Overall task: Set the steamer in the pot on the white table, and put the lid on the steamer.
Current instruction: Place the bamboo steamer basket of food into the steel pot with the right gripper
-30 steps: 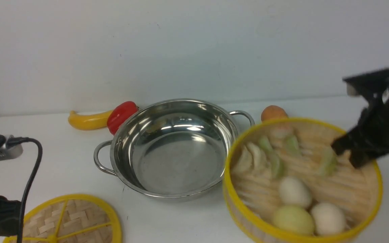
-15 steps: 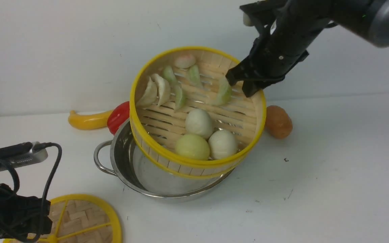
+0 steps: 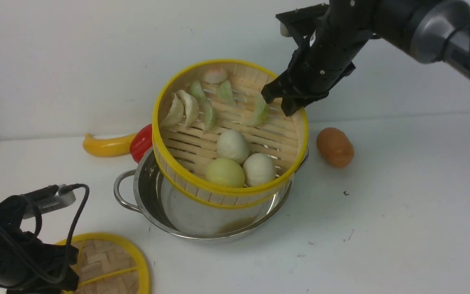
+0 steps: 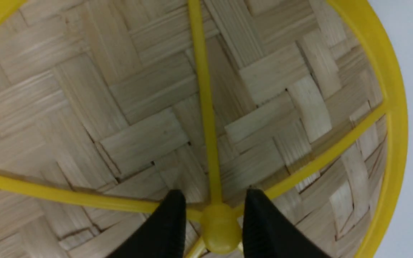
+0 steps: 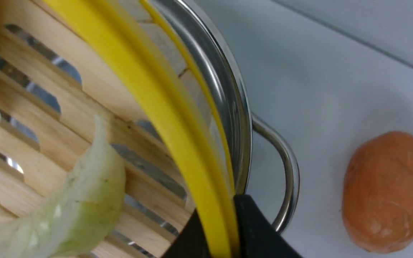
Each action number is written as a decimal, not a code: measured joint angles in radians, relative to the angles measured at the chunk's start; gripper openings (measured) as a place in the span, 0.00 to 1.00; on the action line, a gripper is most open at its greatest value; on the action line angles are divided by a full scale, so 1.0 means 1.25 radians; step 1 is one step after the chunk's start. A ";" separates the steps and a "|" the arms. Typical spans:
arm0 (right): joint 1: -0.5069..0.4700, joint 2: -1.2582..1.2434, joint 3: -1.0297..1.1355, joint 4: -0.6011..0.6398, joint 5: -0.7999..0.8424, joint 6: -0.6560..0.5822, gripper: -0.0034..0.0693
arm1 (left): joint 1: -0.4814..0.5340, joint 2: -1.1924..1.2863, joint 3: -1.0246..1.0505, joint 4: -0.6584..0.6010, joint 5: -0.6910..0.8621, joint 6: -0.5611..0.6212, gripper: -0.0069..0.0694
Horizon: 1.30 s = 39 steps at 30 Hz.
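Note:
The steamer (image 3: 186, 147), a yellow-rimmed bamboo basket holding dumplings and round buns, hangs tilted over the steel pot (image 3: 186, 216) on the white table (image 3: 402, 204). My right gripper (image 3: 278, 104) is shut on the steamer's far right rim; in the right wrist view its fingers (image 5: 253, 229) pinch the yellow rim (image 5: 149, 96) just above the pot's edge (image 5: 224, 89). The lid (image 3: 100, 261) lies flat at the front left. My left gripper (image 4: 214, 193) is open, low over the lid (image 4: 138, 107), with a finger on each side of the central hub (image 4: 221, 229).
A brown egg-shaped thing (image 3: 335, 147) lies right of the pot, near its handle (image 5: 289, 168). A yellow banana-like thing (image 3: 104, 145) and a red pepper (image 3: 141, 141) lie behind the pot on the left. A wall stands behind the table.
My right gripper has carried the steamer from the front right up and left over the pot, then lowered it a little towards it. My left arm has moved over the lid.

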State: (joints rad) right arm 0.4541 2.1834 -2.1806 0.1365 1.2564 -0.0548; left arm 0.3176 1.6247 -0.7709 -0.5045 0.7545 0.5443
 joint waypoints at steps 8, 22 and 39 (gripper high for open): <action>0.000 0.030 -0.038 0.008 0.000 0.000 0.12 | 0.000 -0.010 -0.008 0.026 0.010 0.001 0.24; 0.039 0.175 -0.107 0.001 -0.003 -0.002 0.12 | 0.000 -0.265 -0.112 0.223 0.195 -0.138 0.24; 0.049 0.236 -0.113 0.003 -0.021 -0.003 0.27 | -0.042 -0.294 -0.113 0.204 0.166 -0.142 0.24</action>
State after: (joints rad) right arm 0.5153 2.4785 -2.3225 0.1399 1.2298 -0.0584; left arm 0.2654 1.2566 -0.9118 -0.2497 0.9622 0.3670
